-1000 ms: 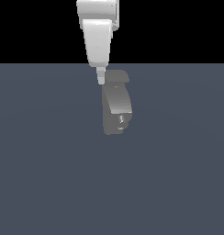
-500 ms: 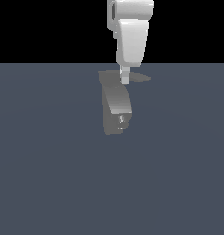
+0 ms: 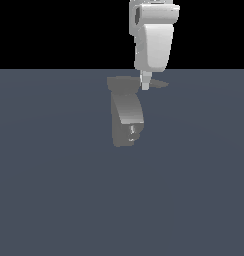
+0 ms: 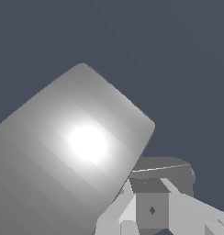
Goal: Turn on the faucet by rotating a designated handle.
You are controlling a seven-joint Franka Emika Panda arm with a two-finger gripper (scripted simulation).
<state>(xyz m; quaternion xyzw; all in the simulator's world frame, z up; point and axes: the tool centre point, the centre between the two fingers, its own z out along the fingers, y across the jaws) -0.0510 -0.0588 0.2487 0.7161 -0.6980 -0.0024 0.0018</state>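
Slate-blue floor under a black backdrop; we note the faucet [image 3: 126, 120] standing near the middle, arched body toward the camera. Its handle [image 3: 155, 83] projects from the top block toward the exterior view's right. Our end effector [image 3: 145, 81] hangs tip-down against that lever; we cannot tell its finger opening or grasp.

End effector [image 3: 145, 84] on handle [image 3: 156, 83], beside faucet [image 3: 126, 117].
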